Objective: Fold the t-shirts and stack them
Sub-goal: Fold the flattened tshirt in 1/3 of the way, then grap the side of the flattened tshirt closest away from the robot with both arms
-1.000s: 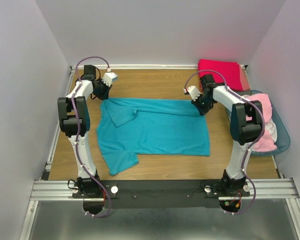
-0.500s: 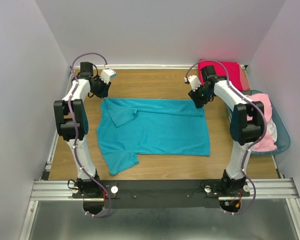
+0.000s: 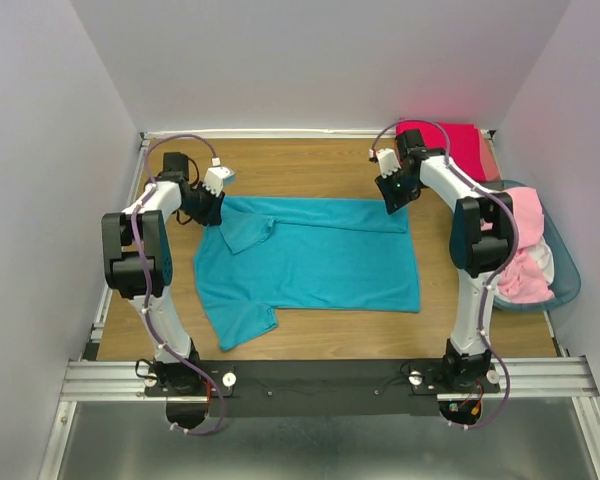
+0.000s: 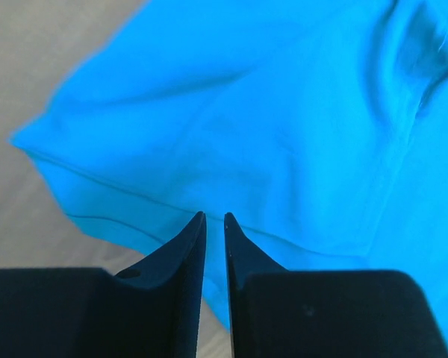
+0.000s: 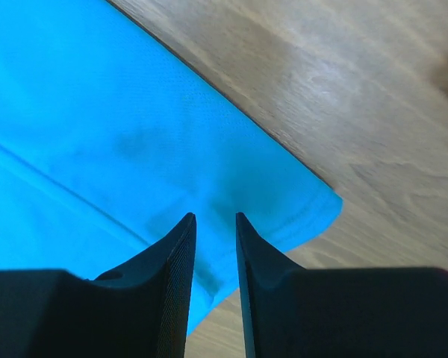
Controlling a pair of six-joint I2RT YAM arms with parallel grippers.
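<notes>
A teal t-shirt [image 3: 310,255] lies spread flat on the wooden table, with one sleeve folded in at its far left. My left gripper [image 3: 208,205] is at the shirt's far left corner. In the left wrist view its jaws [image 4: 213,218] stand shut to a thin slit just over the teal hem and hold nothing. My right gripper [image 3: 395,195] is at the shirt's far right corner. In the right wrist view it [image 5: 215,216] is narrowly open and empty over that corner [image 5: 306,205]. A folded crimson-pink t-shirt [image 3: 445,140] lies at the back right.
A blue-tinted plastic basket [image 3: 568,282] stands at the right edge and holds light pink shirts [image 3: 525,262]. Grey walls close the table in on three sides. Bare wood [image 3: 300,165] shows beyond the teal shirt.
My left gripper has come nearer, over the shirt's far left corner. My right gripper has moved away from me to the far right corner. The shirt has not visibly moved.
</notes>
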